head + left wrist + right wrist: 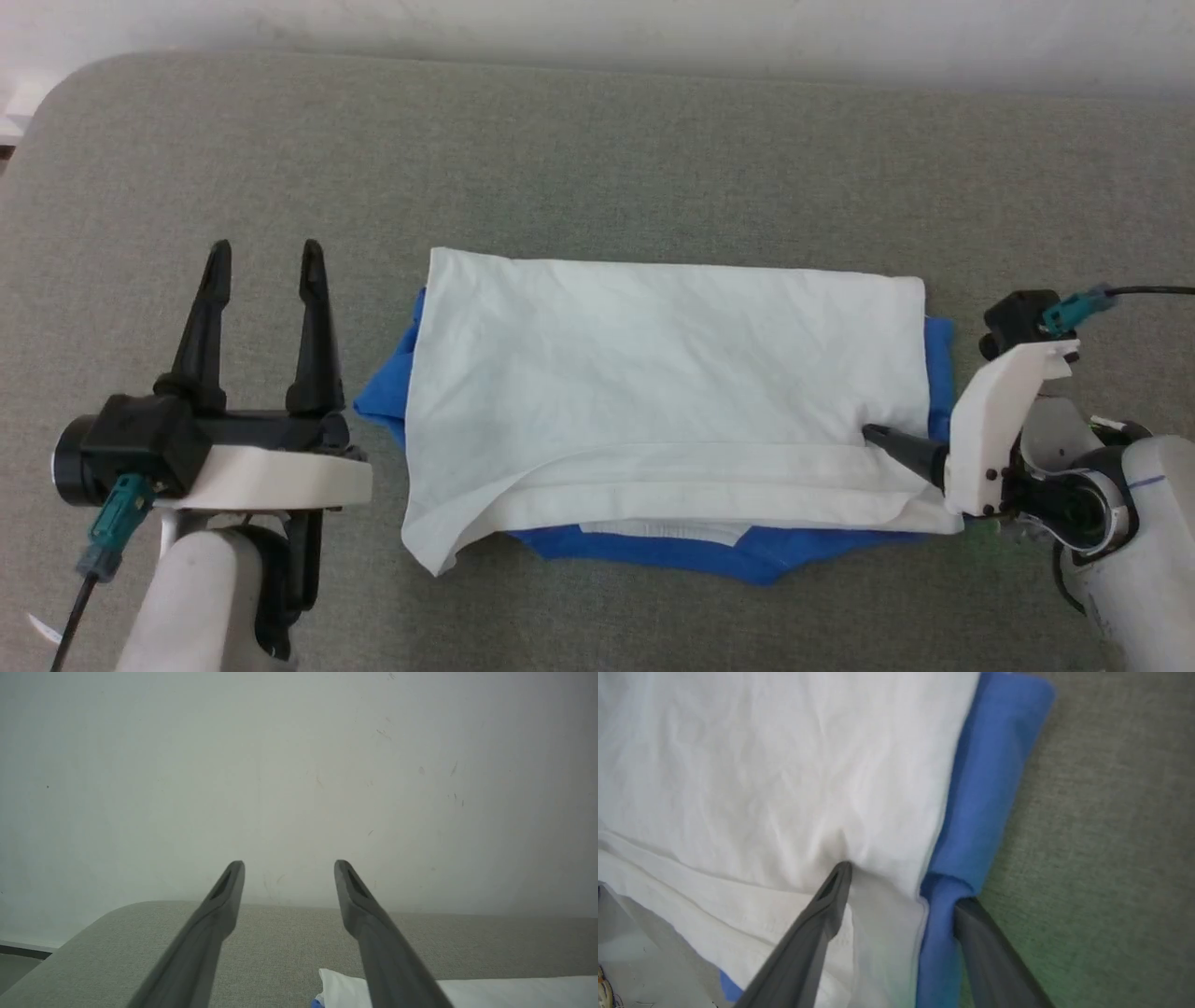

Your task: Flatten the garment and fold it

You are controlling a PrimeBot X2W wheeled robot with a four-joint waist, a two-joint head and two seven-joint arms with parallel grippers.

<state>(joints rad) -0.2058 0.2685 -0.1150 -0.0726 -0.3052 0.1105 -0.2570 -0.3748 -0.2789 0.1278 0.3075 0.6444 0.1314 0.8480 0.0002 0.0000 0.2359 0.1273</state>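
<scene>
The garment (653,373) lies folded into a wide white rectangle on the grey padded surface (597,159), with blue sleeve cloth showing at its left, right and near edges. My left gripper (265,250) stands open to the left of it, apart from the cloth, with nothing between its fingers. In the left wrist view the left gripper (288,864) points toward the wall, the garment's (490,991) corner at the bottom right. My right gripper (896,448) is open at the garment's near right corner. One finger (831,896) rests on the white cloth (761,765); the other is tucked by the blue sleeve (990,788).
A pale wall (299,765) rises just behind the padded surface. The surface's far left corner (65,103) is rounded and drops off there. Bare grey padding (1111,858) spreads to the garment's right and beyond its far edge.
</scene>
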